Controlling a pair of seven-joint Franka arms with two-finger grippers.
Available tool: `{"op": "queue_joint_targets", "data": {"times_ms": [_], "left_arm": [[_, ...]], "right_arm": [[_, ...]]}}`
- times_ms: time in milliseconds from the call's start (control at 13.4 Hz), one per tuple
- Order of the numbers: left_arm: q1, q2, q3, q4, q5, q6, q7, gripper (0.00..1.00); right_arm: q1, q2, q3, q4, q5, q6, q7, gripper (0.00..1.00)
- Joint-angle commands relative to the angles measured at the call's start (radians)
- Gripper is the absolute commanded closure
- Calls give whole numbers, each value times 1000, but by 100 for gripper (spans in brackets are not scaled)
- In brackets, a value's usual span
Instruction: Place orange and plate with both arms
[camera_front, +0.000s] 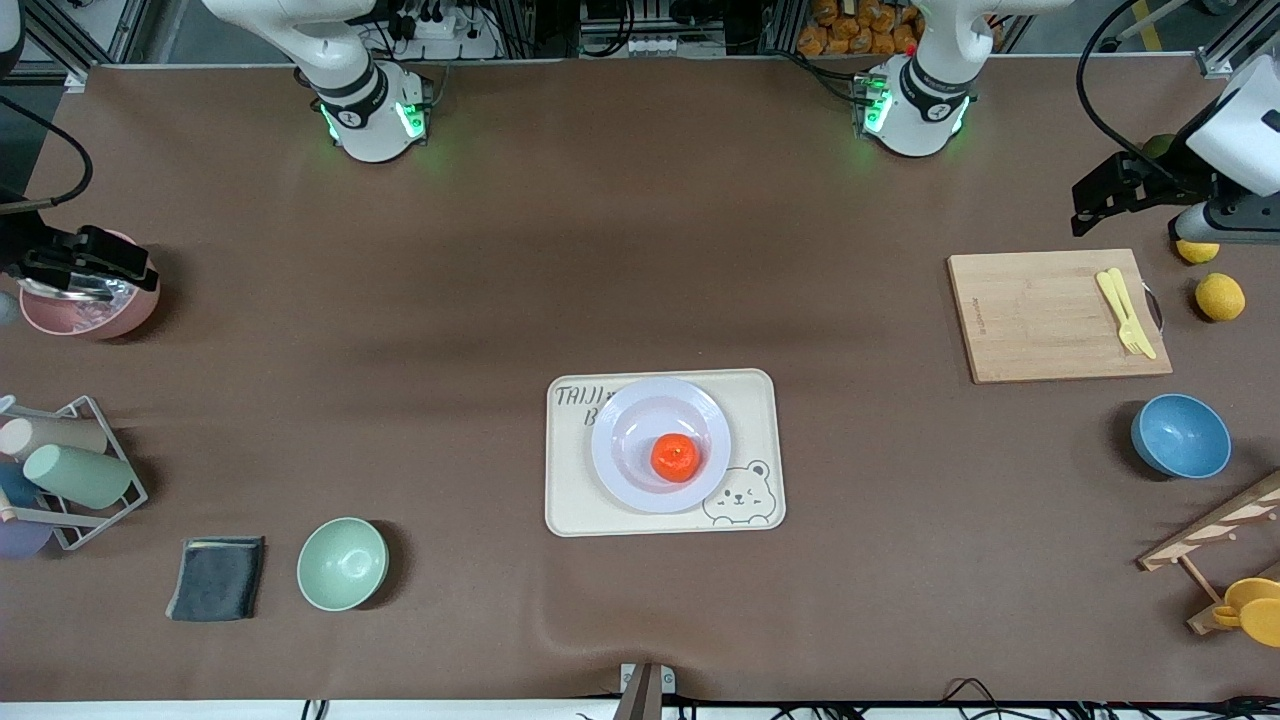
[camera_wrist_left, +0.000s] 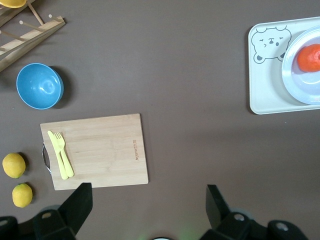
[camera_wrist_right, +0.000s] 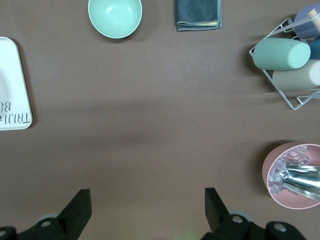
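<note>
The orange (camera_front: 675, 457) sits in the plate (camera_front: 622, 468) on the bear tray (camera_front: 762, 445), so placement looks done; the left tool (camera_wrist_left: 147, 205) and right tool (camera_wrist_right: 146, 205), both wide and empty, wait over the desk (camera_front: 640, 250) ends.

Both arms are waiting, spread wide apart. The left gripper (camera_front: 1100, 205) is hanging at the frame's upper right, jaws open; the right gripper (camera_front: 85, 268) is hanging at the left edge, jaws open.
</note>
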Motion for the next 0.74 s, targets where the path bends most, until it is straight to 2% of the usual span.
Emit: {"op": "queue_joint_targets", "data": {"times_ms": [0, 670], "left_arm": [[6, -3, 0, 8, 18, -8, 17, 0], [15, 0, 0, 15, 24, -8, 20, 0]], "right_arm": [[-1, -12, 15, 2, -22, -12, 21, 0], [11, -25, 18, -2, -22, -21, 26, 0]]}}
